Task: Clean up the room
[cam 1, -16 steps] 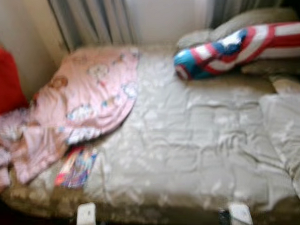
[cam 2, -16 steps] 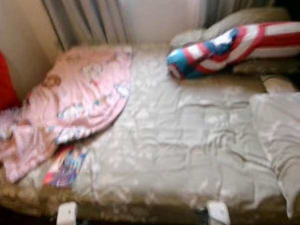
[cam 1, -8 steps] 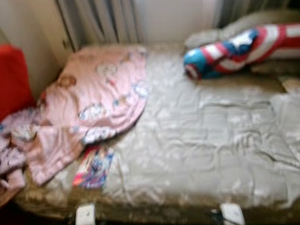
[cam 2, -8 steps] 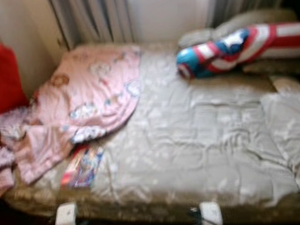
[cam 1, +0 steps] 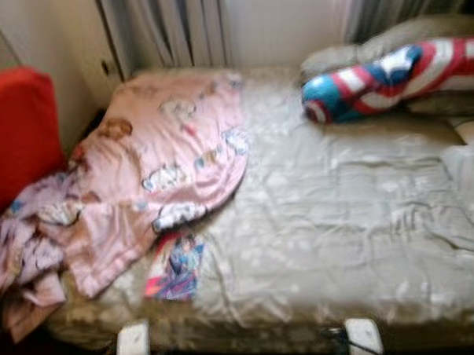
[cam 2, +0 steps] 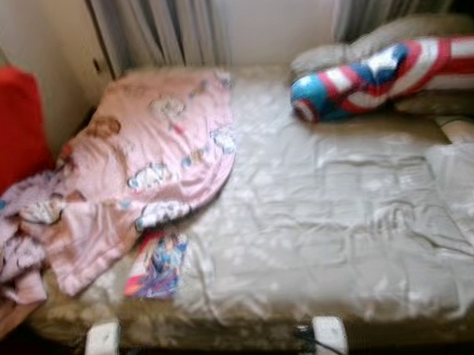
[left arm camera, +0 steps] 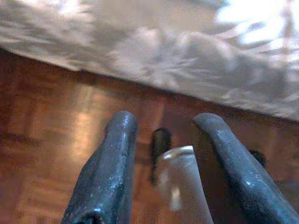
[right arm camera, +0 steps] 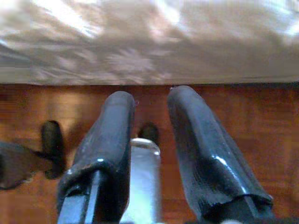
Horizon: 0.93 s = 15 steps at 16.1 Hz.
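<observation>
A bed with a rumpled grey quilt (cam 1: 341,220) lies before me. A pink cartoon-print blanket (cam 1: 154,161) is bunched over its left part and spills off the edge. A colourful picture book (cam 1: 176,266) lies flat on the quilt near the front left. At the head rests a red, white and blue shield-pattern pillow (cam 1: 382,81). Both arms hang low at the bed's front edge. My left gripper (left arm camera: 161,122) is open over the wooden floor, and my right gripper (right arm camera: 151,95) is open too, each holding nothing.
A red chair (cam 1: 15,132) stands left of the bed, with patterned clothes (cam 1: 24,250) heaped against it. Grey curtains (cam 1: 167,27) hang behind the bed. Grey pillows (cam 1: 404,36) lie at the back right. Brown parquet floor (left arm camera: 42,121) runs under the bed's edge.
The whole picture has shifted to the right, so the camera has turned left. The blanket, book and pillow lie as before. Both arms still hang low.
</observation>
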Available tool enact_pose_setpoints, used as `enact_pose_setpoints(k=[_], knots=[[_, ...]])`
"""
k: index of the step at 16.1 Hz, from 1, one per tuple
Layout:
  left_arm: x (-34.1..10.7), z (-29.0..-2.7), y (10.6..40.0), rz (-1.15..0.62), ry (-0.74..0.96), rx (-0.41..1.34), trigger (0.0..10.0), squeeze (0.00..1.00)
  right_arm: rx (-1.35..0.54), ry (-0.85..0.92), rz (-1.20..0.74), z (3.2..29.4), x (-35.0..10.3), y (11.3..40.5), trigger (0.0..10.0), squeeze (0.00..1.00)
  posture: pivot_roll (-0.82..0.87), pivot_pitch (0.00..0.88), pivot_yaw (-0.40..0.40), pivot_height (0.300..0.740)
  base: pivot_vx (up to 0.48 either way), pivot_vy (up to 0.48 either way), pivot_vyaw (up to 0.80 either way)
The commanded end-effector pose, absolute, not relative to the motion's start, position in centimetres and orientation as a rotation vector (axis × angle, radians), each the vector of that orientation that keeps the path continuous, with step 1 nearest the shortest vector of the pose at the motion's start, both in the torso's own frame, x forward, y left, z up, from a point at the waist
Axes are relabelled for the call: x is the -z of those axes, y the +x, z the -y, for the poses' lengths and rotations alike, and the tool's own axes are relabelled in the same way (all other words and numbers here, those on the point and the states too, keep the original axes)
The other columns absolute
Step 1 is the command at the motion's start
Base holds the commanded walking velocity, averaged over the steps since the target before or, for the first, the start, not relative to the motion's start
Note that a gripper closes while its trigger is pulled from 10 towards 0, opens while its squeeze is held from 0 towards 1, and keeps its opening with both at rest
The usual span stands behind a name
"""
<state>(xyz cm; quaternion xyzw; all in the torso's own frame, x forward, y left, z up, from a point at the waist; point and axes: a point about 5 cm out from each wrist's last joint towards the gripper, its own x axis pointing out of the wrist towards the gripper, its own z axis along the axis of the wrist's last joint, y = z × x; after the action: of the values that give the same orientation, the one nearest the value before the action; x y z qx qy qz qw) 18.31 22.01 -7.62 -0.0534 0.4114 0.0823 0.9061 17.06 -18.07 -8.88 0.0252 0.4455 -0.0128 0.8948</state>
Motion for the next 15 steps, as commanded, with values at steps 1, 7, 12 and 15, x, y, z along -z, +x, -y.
enact_pose_setpoints(k=[1,7,12,15], knots=[[7.7,-21.5,18.4,-0.852,-0.116,-0.162,10.0,0.0,0.049,0.037,-0.941,19.2,9.1,16.3,10.0,0.0,-0.01,0.043,0.005,0.74,0.0,0.352,0.0],[7.7,-21.5,18.3,-0.857,-0.115,-0.16,10.0,0.0,0.032,0.04,-0.934,17.5,9.1,16.8,10.0,0.0,-0.01,0.038,0.007,0.74,0.0,0.357,0.0],[7.8,-21.5,18.2,-0.86,-0.113,-0.158,10.0,0.0,0.027,0.039,-0.933,17.5,9.1,16.7,10.0,0.0,-0.01,0.03,0.009,0.74,0.0,0.355,0.0],[7.8,-21.5,18.2,-0.861,-0.112,-0.158,10.0,0.0,0.025,0.038,-0.935,17.6,9.1,16.7,10.0,0.0,-0.01,0.021,0.01,0.74,0.0,0.358,0.0]])
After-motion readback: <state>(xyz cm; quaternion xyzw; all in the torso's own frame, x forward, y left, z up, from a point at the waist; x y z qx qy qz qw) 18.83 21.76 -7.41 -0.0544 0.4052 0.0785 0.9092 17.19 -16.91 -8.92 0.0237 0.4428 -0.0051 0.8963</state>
